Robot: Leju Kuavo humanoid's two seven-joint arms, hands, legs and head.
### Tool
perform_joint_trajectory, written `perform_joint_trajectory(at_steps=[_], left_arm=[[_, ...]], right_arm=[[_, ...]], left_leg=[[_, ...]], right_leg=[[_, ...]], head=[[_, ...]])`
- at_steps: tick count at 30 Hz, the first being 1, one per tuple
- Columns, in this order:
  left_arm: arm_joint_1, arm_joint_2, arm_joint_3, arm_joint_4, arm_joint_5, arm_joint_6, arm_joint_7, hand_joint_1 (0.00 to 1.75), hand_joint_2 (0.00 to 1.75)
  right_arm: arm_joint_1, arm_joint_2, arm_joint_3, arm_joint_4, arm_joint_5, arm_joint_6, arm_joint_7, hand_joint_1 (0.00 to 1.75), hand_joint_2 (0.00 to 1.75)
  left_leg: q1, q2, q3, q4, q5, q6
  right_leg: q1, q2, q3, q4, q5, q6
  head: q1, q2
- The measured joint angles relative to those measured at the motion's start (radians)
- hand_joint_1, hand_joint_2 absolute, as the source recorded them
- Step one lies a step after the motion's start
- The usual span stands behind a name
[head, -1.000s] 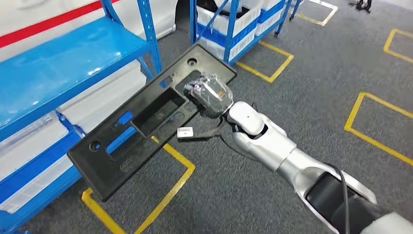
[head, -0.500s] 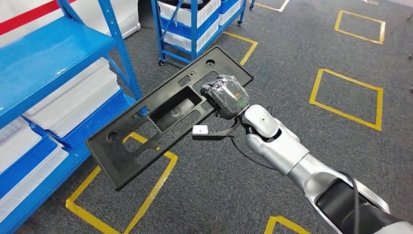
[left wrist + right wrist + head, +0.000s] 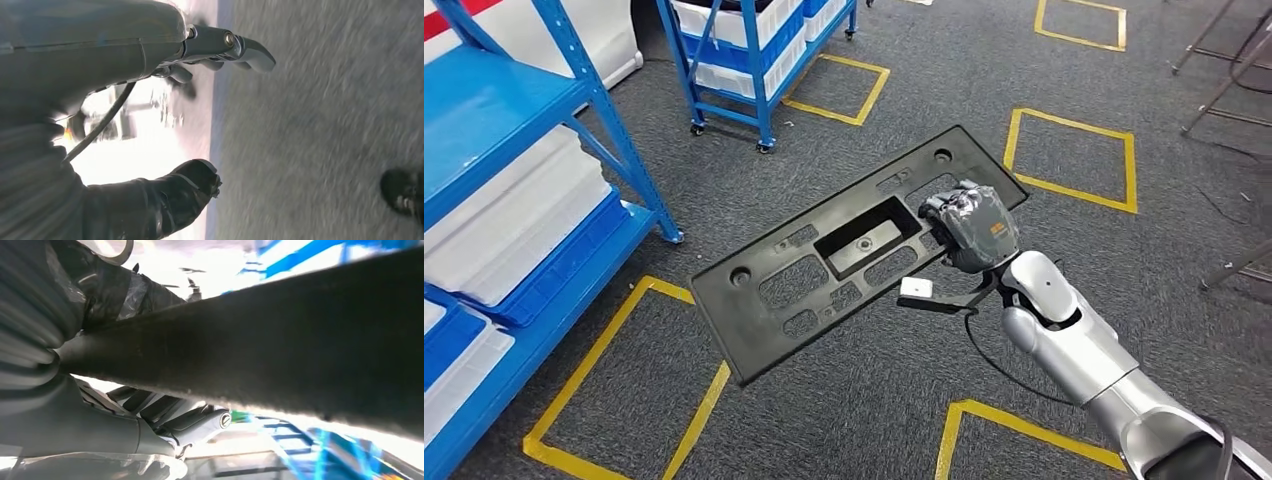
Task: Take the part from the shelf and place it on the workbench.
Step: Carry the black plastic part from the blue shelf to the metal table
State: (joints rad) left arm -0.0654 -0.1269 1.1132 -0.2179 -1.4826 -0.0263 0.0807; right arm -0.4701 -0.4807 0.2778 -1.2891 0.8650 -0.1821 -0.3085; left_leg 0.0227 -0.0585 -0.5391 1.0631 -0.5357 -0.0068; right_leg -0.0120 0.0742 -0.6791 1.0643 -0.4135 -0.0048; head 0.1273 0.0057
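A long flat black plastic part [image 3: 824, 265] with several cut-outs hangs level above the grey floor in the head view. My right hand [image 3: 969, 225] grips it at its right end, fingers over the top. In the right wrist view the part's dark edge [image 3: 280, 340] crosses the picture, with my right hand [image 3: 100, 410] clamped around it. My left hand [image 3: 150, 115] hangs over the floor, thumb and fingers apart, holding nothing.
A blue shelf [image 3: 494, 110] with white bins [image 3: 514, 225] stands at the left. A second blue rack on wheels [image 3: 749, 50] is further back. Yellow tape squares [image 3: 1069, 155] mark the carpet. Metal legs [image 3: 1224, 70] stand at the far right.
The whole view has swung away from the shelf, which has slid left. My right hand keeps its hold on the part, now carried over open floor.
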Motion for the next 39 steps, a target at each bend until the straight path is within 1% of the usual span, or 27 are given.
perform_joint_trajectory(at_steps=[2, 3, 4, 6, 8, 9, 10, 11, 12, 14, 15, 17, 18, 20, 22, 23, 24, 25, 26, 27, 29, 31, 33, 34, 36, 37, 39], left_arm=[[-0.005, 0.011, 0.000, 0.000, 0.004, -0.020, -0.001, 0.00, 1.75], [-0.007, 0.014, 0.000, 0.000, 0.010, -0.027, -0.006, 0.00, 1.75], [-0.009, 0.016, 0.001, 0.000, 0.018, -0.033, -0.016, 0.00, 1.75], [-0.010, 0.016, 0.005, 0.000, 0.034, -0.042, -0.037, 0.00, 1.75], [-0.009, 0.014, 0.013, 0.001, 0.046, -0.047, -0.044, 0.00, 1.75], [-0.008, 0.013, 0.017, 0.002, 0.051, -0.048, -0.043, 0.00, 1.75], [-0.008, 0.011, 0.021, 0.003, 0.054, -0.049, -0.042, 0.00, 1.75], [-0.008, 0.009, 0.024, 0.003, 0.058, -0.049, -0.040, 0.00, 1.75], [-0.009, 0.006, 0.026, 0.004, 0.060, -0.049, -0.038, 0.00, 1.75], [-0.009, 0.000, 0.030, 0.005, 0.062, -0.050, -0.036, 0.00, 1.75], [-0.009, -0.002, 0.032, 0.005, 0.062, -0.050, -0.036, 0.00, 1.75], [-0.011, -0.006, 0.036, 0.005, 0.063, -0.050, -0.036, 0.00, 1.75], [-0.013, -0.007, 0.038, 0.006, 0.063, -0.051, -0.036, 0.00, 1.75], [-0.016, -0.009, 0.041, 0.006, 0.066, -0.051, -0.036, 0.00, 1.75], [-0.014, -0.010, 0.044, 0.006, 0.068, -0.050, -0.033, 0.00, 1.75], [-0.012, -0.011, 0.044, 0.006, 0.069, -0.049, -0.030, 0.00, 1.75], [-0.011, -0.012, 0.044, 0.006, 0.070, -0.047, -0.028, 0.00, 1.75], [-0.011, -0.013, 0.045, 0.006, 0.070, -0.044, -0.026, 0.00, 1.75], [-0.011, -0.014, 0.045, 0.006, 0.070, -0.038, -0.026, 0.00, 1.75], [-0.012, -0.014, 0.045, 0.006, 0.070, -0.032, -0.029, 0.00, 1.75], [-0.011, -0.014, 0.045, 0.006, 0.070, -0.018, -0.034, 0.00, 1.75], [-0.013, -0.014, 0.044, 0.006, 0.067, -0.005, -0.035, 0.00, 1.75], [-0.017, -0.018, 0.044, 0.006, 0.061, 0.005, -0.032, 0.00, 1.75], [-0.019, -0.020, 0.043, 0.006, 0.058, 0.010, -0.030, 0.00, 1.75], [-0.018, -0.024, 0.041, 0.006, 0.050, 0.021, -0.025, 0.00, 1.75], [-0.016, -0.024, 0.040, 0.005, 0.044, 0.027, -0.022, 0.00, 1.75], [-0.012, -0.024, 0.035, 0.005, 0.031, 0.040, -0.019, 0.00, 1.75]], right_arm=[[-0.041, -0.012, -0.002, 0.004, -0.003, 0.031, 0.016, 1.75, 1.75], [-0.059, -0.020, -0.002, 0.008, -0.008, 0.042, 0.021, 1.75, 1.75], [-0.078, -0.032, -0.002, 0.014, -0.015, 0.052, 0.023, 1.75, 1.75], [-0.109, -0.055, -0.003, 0.027, -0.031, 0.063, 0.021, 1.75, 1.75], [-0.128, -0.075, -0.003, 0.040, -0.046, 0.069, 0.015, 1.75, 1.75], [-0.132, -0.083, -0.004, 0.047, -0.052, 0.070, 0.011, 1.75, 1.75], [-0.133, -0.092, -0.004, 0.053, -0.056, 0.070, 0.009, 1.75, 1.75], [-0.132, -0.100, -0.005, 0.059, -0.058, 0.068, 0.006, 1.75, 1.75], [-0.132, -0.109, -0.005, 0.064, -0.059, 0.066, 0.005, 1.75, 1.75], [-0.134, -0.124, -0.008, 0.071, -0.060, 0.062, 0.003, 1.75, 1.75], [-0.135, -0.130, -0.011, 0.073, -0.060, 0.060, 0.003, 1.75, 1.75], [-0.139, -0.140, -0.018, 0.076, -0.060, 0.055, 0.002, 1.75, 1.75], [-0.139, -0.145, -0.020, 0.077, -0.061, 0.053, 0.002, 1.75, 1.75], [-0.141, -0.152, -0.024, 0.079, -0.060, 0.051, 0.002, 1.75, 1.75], [-0.139, -0.151, -0.026, 0.081, -0.058, 0.046, 0.003, 1.75, 1.75], [-0.136, -0.148, -0.026, 0.082, -0.055, 0.043, 0.004, 1.75, 1.75], [-0.131, -0.145, -0.026, 0.083, -0.050, 0.040, 0.005, 1.75, 1.75], [-0.126, -0.142, -0.026, 0.085, -0.043, 0.037, 0.006, 1.75, 1.75], [-0.123, -0.139, -0.026, 0.088, -0.037, 0.035, 0.007, 1.75, 1.75], [-0.120, -0.136, -0.026, 0.089, -0.031, 0.034, 0.008, 1.75, 1.75], [-0.116, -0.134, -0.026, 0.092, -0.024, 0.031, 0.012, 1.75, 1.75], [-0.109, -0.132, -0.028, 0.093, -0.020, 0.026, 0.014, 1.75, 1.75], [-0.098, -0.134, -0.031, 0.093, -0.018, 0.023, 0.015, 1.75, 1.75], [-0.092, -0.135, -0.034, 0.093, -0.017, 0.022, 0.016, 1.75, 1.75], [-0.085, -0.139, -0.041, 0.093, -0.013, 0.020, 0.019, 1.75, 1.75], [-0.080, -0.139, -0.044, 0.093, -0.009, 0.019, 0.022, 1.75, 1.75], [-0.066, -0.139, -0.048, 0.093, -0.001, 0.018, 0.027, 1.75, 1.75]], left_leg=[[-0.003, 0.007, -0.005, -0.001, 0.003, 0.009], [-0.004, 0.018, -0.008, -0.004, 0.008, 0.017], [-0.005, 0.030, -0.013, -0.007, 0.015, 0.027], [-0.007, 0.051, -0.028, -0.010, 0.029, 0.044], [-0.011, 0.071, -0.043, -0.010, 0.040, 0.051], [-0.013, 0.081, -0.050, -0.010, 0.045, 0.052], [-0.015, 0.092, -0.056, -0.010, 0.049, 0.052], [-0.018, 0.102, -0.060, -0.009, 0.052, 0.053], [-0.019, 0.112, -0.063, -0.009, 0.054, 0.053], [-0.021, 0.131, -0.065, -0.012, 0.059, 0.049], [-0.020, 0.140, -0.064, -0.014, 0.062, 0.045], [-0.017, 0.160, -0.061, -0.022, 0.069, 0.035], [-0.016, 0.160, -0.061, -0.022, 0.068, 0.031], [-0.015, 0.124, -0.072, 0.006, 0.042, 0.025], [-0.013, 0.076, -0.114, 0.105, -0.020, 0.021], [-0.013, 0.067, -0.140, 0.166, -0.047, 0.018], [-0.012, 0.064, -0.159, 0.212, -0.059, 0.015], [-0.012, 0.063, -0.163, 0.226, -0.052, 0.013], [-0.012, 0.061, -0.151, 0.204, -0.027, 0.011], [-0.011, 0.055, -0.124, 0.150, 0.008, 0.011], [-0.009, 0.021, -0.068, 0.043, 0.048, 0.014], [-0.009, 0.000, -0.047, 0.002, 0.046, 0.018], [-0.009, 0.016, -0.044, -0.013, 0.050, 0.027], [-0.008, 0.026, -0.041, -0.022, 0.054, 0.034], [-0.004, 0.050, -0.034, -0.041, 0.063, 0.047], [-0.005, 0.061, -0.033, -0.045, 0.065, 0.050], [-0.006, 0.084, -0.033, -0.047, 0.066, 0.052]], right_leg=[[-0.003, 0.023, -0.014, 0.003, 0.016, 0.014], [-0.004, 0.022, -0.020, 0.004, 0.018, 0.018], [-0.004, 0.007, -0.028, 0.015, 0.006, 0.022], [-0.002, -0.041, -0.056, 0.089, -0.058, 0.028], [-0.002, -0.064, -0.089, 0.206, -0.129, 0.033], [-0.002, -0.068, -0.095, 0.248, -0.142, 0.033], [-0.001, -0.069, -0.083, 0.253, -0.136, 0.031], [0.000, -0.072, -0.052, 0.222, -0.116, 0.026], [0.004, -0.082, -0.005, 0.159, -0.094, 0.019], [0.021, -0.121, 0.081, 0.027, -0.077, 0.004], [0.030, -0.134, 0.102, -0.011, -0.076, -0.003], [0.044, -0.130, 0.106, -0.035, -0.071, -0.016], [0.042, -0.122, 0.109, -0.047, -0.063, -0.021], [0.036, -0.106, 0.115, -0.071, -0.045, -0.032], [0.032, -0.087, 0.113, -0.079, -0.035, -0.039], [0.031, -0.077, 0.108, -0.076, -0.034, -0.040], [0.031, -0.065, 0.103, -0.071, -0.034, -0.040], [0.031, -0.053, 0.098, -0.065, -0.034, -0.040], [0.030, -0.040, 0.092, -0.056, -0.035, -0.039], [0.028, -0.028, 0.086, -0.047, -0.038, -0.036], [0.025, -0.007, 0.071, -0.028, -0.043, -0.028], [0.021, 0.012, 0.057, -0.016, -0.043, -0.018], [0.018, 0.029, 0.050, -0.014, -0.038, -0.007], [0.017, 0.025, 0.046, -0.010, -0.041, -0.002], [0.015, -0.011, 0.018, 0.047, -0.077, 0.010], [0.012, -0.035, -0.008, 0.102, -0.105, 0.018], [0.000, -0.059, -0.064, 0.221, -0.150, 0.031]], head=[[0.000, 0.000], [0.000, 0.000], [0.001, 0.000], [0.001, 0.000], [0.001, 0.000], [0.001, 0.000], [0.001, 0.000], [0.001, 0.000], [0.001, 0.000], [0.001, 0.000], [0.001, 0.000], [0.001, 0.000], [0.001, 0.000], [0.001, 0.000], [0.000, 0.000], [-0.001, 0.000], [0.000, 0.000], [0.000, 0.000], [0.000, 0.000], [0.000, 0.000], [0.000, 0.000], [0.000, 0.000], [0.000, 0.000], [0.000, 0.000], [0.002, 0.000], [0.003, 0.000], [0.003, 0.000]])
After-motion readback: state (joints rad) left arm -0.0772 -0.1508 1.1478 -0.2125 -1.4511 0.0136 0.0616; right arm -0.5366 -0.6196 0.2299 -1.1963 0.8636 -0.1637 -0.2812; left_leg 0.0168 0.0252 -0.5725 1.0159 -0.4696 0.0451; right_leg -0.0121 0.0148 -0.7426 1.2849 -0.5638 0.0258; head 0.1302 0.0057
